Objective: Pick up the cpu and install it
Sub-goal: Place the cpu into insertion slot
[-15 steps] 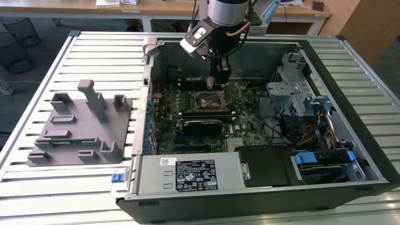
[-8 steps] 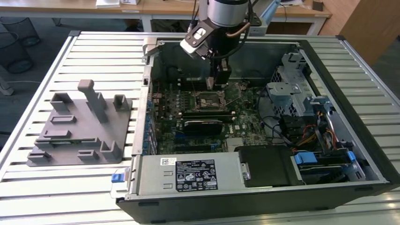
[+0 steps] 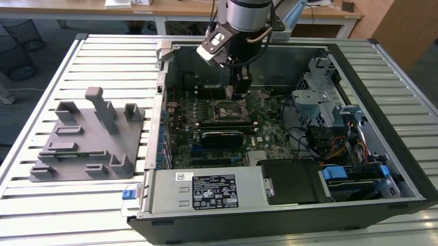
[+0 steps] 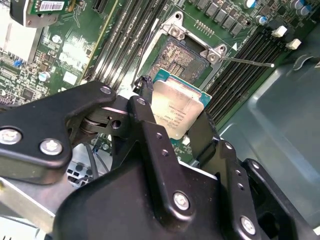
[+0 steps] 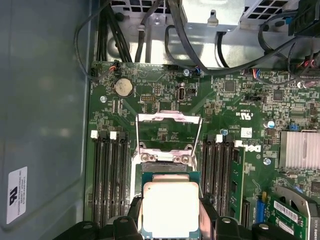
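Note:
The cpu point(image 4: 176, 102), a flat square chip with a silvery top and a green rim, is held between the black fingers point(image 4: 144, 100) of my gripper point(image 4: 175, 110), which is shut on its two opposite edges. It hangs tilted just over the open motherboard socket point(image 4: 176, 57), whose metal load frame point(image 5: 169, 119) is flipped up. In the first wrist view the cpu point(image 5: 170, 205) sits in front of the socket frame with my gripper point(image 5: 171, 216) around it. In the exterior view my gripper point(image 3: 236, 93) reaches down into the open computer case point(image 3: 383, 154), directly above the socket point(image 3: 229, 109).
Memory slots point(image 5: 110, 175) flank the socket on both sides. A thin socket lever point(image 4: 247, 62) sticks out sideways. Cables point(image 5: 200, 55) and a drive cage point(image 3: 321, 102) stand on the exterior view's right, a power supply point(image 3: 205, 189) at the front, and a grey fixture point(image 3: 89, 138) on the left.

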Controlling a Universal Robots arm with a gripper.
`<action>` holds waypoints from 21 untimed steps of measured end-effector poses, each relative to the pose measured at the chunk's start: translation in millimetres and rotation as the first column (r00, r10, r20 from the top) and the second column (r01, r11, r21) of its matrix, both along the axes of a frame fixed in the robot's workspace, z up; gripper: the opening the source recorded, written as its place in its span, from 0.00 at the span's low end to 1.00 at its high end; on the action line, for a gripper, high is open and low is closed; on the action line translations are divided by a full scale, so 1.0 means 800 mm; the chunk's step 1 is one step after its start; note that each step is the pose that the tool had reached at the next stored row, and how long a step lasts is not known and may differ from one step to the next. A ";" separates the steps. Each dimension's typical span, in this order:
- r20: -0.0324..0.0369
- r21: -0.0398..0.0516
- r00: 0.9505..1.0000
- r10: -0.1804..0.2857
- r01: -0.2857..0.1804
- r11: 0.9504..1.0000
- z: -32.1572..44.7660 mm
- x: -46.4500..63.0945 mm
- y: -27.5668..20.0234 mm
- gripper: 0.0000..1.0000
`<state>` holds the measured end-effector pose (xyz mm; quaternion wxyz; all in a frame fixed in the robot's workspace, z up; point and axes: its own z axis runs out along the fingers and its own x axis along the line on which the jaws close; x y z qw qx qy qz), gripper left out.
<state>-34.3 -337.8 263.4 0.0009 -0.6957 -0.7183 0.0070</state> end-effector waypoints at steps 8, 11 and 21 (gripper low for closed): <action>0.000 0.000 1.000 -0.001 0.001 1.000 -0.0074 -0.005 0.0000 0.53; 0.000 0.000 1.000 -0.001 0.001 1.000 -0.0098 -0.006 0.0000 0.53; 0.000 0.000 1.000 -0.002 0.002 1.000 -0.0174 -0.009 0.0000 0.53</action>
